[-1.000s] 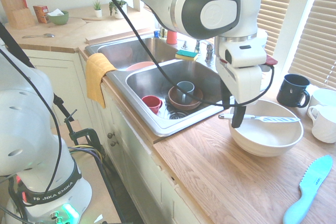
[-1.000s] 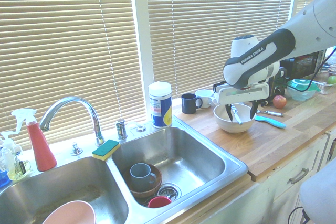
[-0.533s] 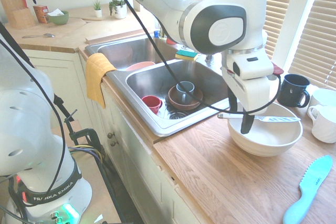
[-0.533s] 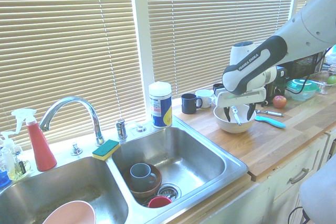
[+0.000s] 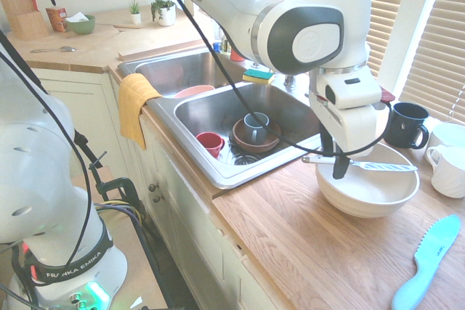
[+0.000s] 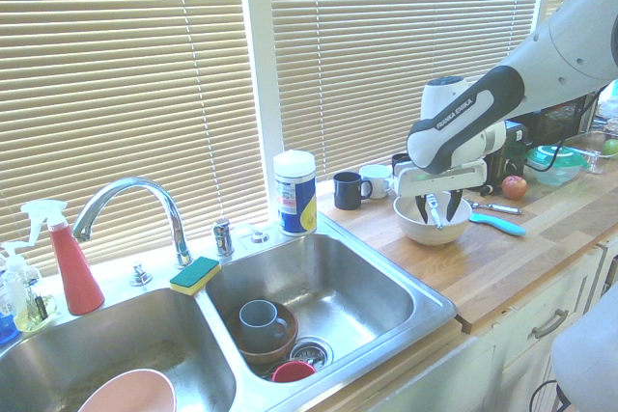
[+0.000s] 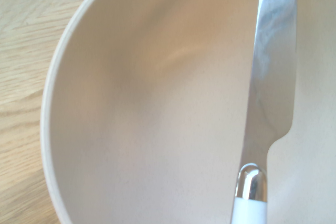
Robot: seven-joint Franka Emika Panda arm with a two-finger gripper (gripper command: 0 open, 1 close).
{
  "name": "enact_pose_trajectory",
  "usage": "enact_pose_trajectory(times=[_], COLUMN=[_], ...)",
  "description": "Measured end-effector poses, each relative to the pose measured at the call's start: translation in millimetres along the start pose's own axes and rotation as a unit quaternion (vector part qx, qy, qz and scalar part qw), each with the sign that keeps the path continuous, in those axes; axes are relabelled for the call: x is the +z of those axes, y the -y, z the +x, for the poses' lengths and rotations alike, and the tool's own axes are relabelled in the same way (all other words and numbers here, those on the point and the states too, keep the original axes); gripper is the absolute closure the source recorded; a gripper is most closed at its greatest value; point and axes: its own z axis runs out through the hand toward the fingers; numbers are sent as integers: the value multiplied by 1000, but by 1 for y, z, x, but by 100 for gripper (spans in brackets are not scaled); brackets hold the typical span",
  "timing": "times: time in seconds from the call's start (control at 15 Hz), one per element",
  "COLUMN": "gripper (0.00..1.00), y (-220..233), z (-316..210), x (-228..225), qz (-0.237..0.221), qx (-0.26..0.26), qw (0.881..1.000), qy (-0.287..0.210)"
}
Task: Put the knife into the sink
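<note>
1. Pointing steeply down, the pincer [image 5: 334,165] straddles the knife [image 5: 361,165] near its handle end, over the bowl [image 5: 367,192]; its fingers look spread either side of the handle, though whether they already touch it is hard to tell.
2. The knife lies flat across the bowl's rim, white handle toward the sink [image 5: 218,117], silvery blade reaching over the bowl's hollow toward the mugs. In the wrist view the blade [image 7: 268,77] runs across the bowl's pale inside [image 7: 147,108].
3. The bowl is white and stands on the wooden worktop [image 5: 305,245], just beside the sink's near basin.
4. A dark mug [image 5: 405,125] stands behind the bowl, and white mugs [image 5: 447,159] sit beside it by the window.
5. A teal knife [image 5: 429,260] lies on the worktop, apart from the bowl on the side away from the sink.
6. The sink's near basin holds a brown bowl [image 5: 256,138] with a grey cup [image 5: 256,125] in it, and a red cup [image 5: 210,143] next to them.
7. A yellow cloth [image 5: 134,107] hangs over the sink's front edge; a yellow-green sponge [image 6: 195,275] sits on the divide by the faucet [image 6: 135,209].
8. A red spray bottle [image 6: 70,262] stands by the far basin, and a white canister [image 6: 294,192] beside the near basin.
</note>
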Motion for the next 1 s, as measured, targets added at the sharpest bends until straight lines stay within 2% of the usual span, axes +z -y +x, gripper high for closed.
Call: enact_pose_trajectory(times=[0.8, 1.0], gripper=[100, 100], y=[0, 10], z=[0, -10], x=[-3, -43], qz=[1, 30], qx=[-6, -19], qw=[1000, 999], qy=[-1, -5])
